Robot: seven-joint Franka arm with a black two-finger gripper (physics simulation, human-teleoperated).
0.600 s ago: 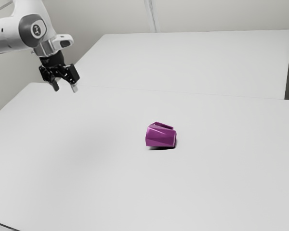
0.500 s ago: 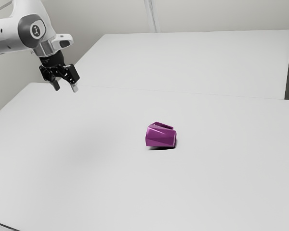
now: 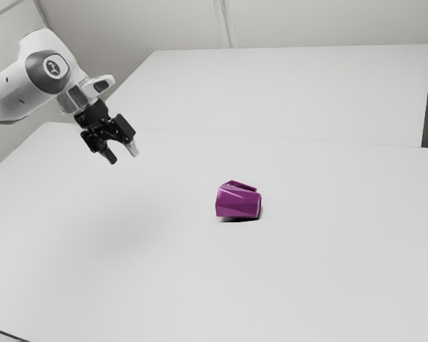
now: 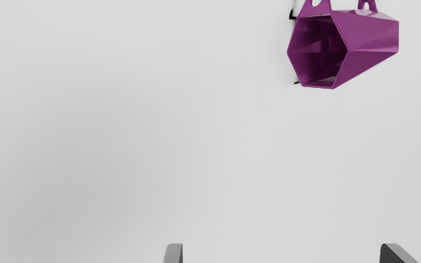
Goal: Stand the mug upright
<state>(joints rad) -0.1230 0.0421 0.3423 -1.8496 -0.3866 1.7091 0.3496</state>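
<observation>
Mug [image 3: 238, 202] is on its side on the bench [image 3: 328, 278], near the middle of the exterior view, just right of centre and slightly below mid-height. Purple, faceted body, glossy highlights on the facets, long axis roughly across the frame. Handle [image 3: 244, 186] is along its upper edge in that view; thin dark shadow right under the body. Fingers [image 3: 133, 149] are spread, a gap between the tips, up in the left part of the exterior view, well apart from the mug, higher in the frame and left of it. They angle down and a bit to the right, off the black hand [image 3: 103, 130]. White arm [image 3: 14, 92] comes in from the exterior view's left edge, grey round cover [image 3: 46, 70] with a logo on the joint. Wrist view agrees: both tips well separated, bench showing between them, mug beyond them and touching neither. From there I get a look into the mouth [image 4: 318, 51]: six-sided, dark inside, body tapering to the narrower closed end. Handle is on the side away from the fingers, partly cut off by the frame edge. Background in the exterior view: a pale slab [image 3: 285, 92] behind the bench, light wall [image 3: 342, 21] at the top, short dark line [image 3: 7, 333] in the lower left corner.
</observation>
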